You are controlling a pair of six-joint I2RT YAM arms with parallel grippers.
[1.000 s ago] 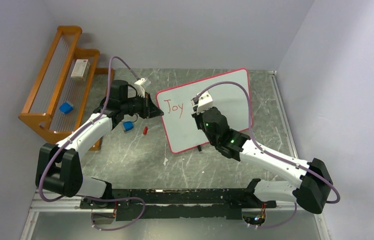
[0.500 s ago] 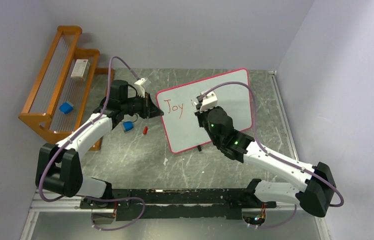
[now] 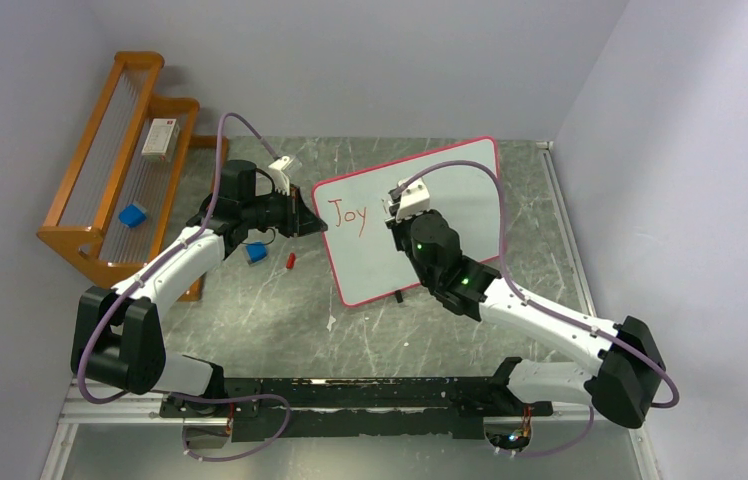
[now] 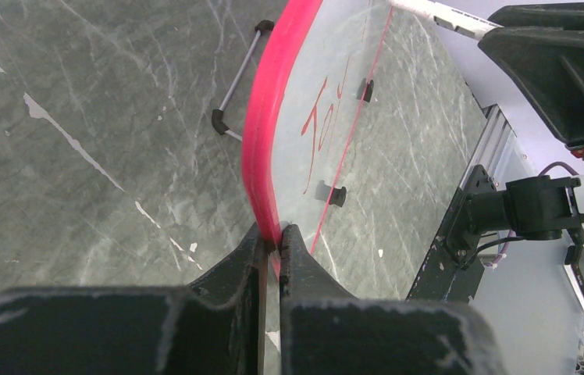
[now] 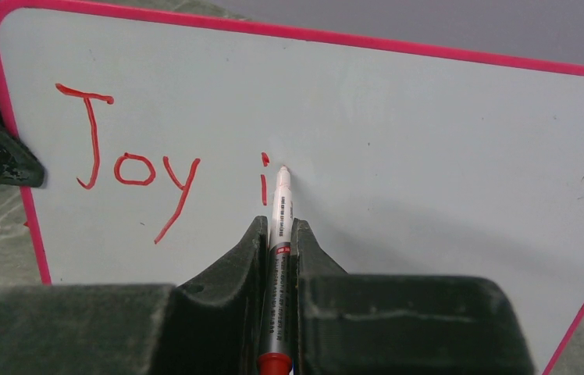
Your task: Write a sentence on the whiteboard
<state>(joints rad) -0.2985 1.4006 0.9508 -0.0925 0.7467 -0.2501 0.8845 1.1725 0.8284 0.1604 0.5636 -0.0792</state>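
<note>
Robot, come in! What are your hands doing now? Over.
Left gripper shut on edge of large white, pink-rimmed whiteboard. Right gripper shut on white red-ink marker, tip at board, after red "Joy i". Nothing blocking the marker.

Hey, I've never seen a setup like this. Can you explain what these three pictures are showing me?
Two robot arms are bolted to a grey table. The wide picture looks down from above; the other two come from cameras on each wrist. The left tool pinches the pink edge of a whiteboard, apparently steadying it. The right tool grips a marker, its tip at the board beside red writing, "Joy i". A wooden rack stands at the left, and a small red piece lies on the table.
</note>
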